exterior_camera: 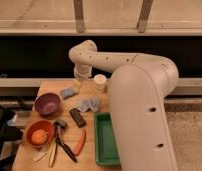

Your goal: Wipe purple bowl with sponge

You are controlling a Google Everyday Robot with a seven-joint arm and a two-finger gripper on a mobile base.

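The purple bowl [47,103] sits at the left of the wooden table [49,87]. Just behind and to the right of it lies the small blue-grey sponge [68,92]. My gripper [78,84] hangs from the bent white arm over the table's back edge, slightly above and to the right of the sponge. It is open, holds nothing and stays clear of the sponge. The big white arm covers the table's right side.
A white cup [99,81] stands right of the gripper. A crumpled pale cloth [89,105] and a black bar [77,117] lie mid-table. An orange bowl with a fruit [40,134], dark tools [64,142], an orange stick [80,142] and a green tray [106,139] fill the front.
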